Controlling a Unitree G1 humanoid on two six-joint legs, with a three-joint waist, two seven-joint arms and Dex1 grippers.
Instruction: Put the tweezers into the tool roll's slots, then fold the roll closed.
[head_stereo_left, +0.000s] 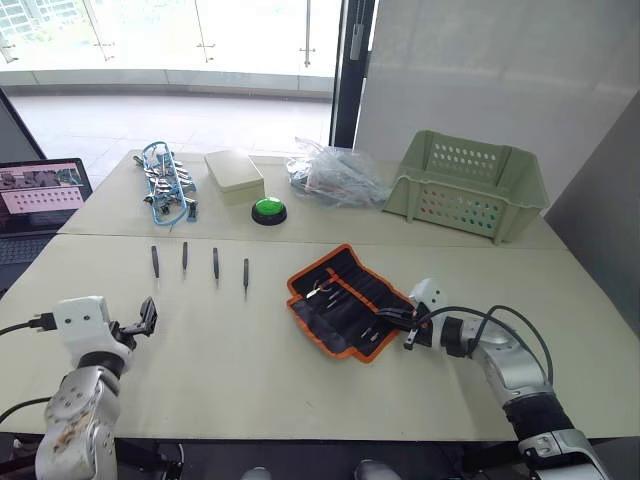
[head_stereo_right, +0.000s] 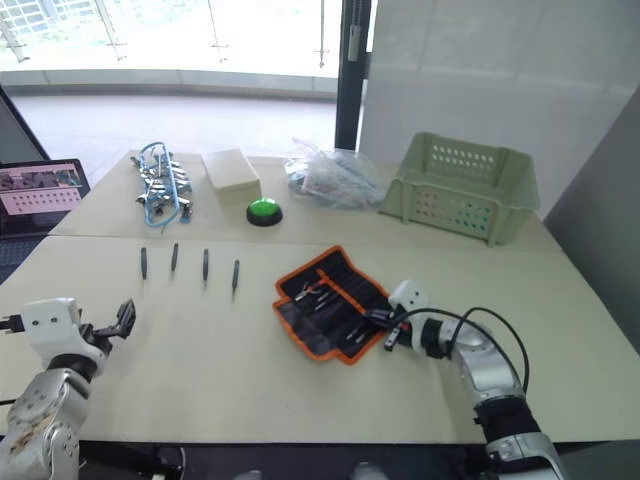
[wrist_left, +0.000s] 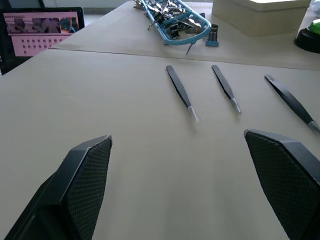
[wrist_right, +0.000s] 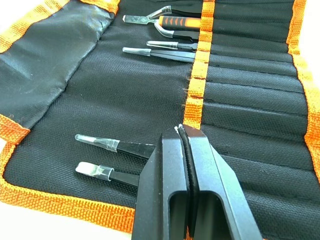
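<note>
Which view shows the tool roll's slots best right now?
The right wrist view: the tool roll lies open up close, its stitched slots and several tools already tucked in plain to see. Both eye views show the whole roll from farther off, slots barely distinguishable.

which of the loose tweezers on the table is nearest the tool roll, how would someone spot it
Start at the open black tool roll with orange edging on the table's near half. Toward the robot's left lies a row of four slim dark tweezers, side by side and apart. The one you want is the row's end piece closest to the roll, lying slightly nearer the robot than the other three.
</note>
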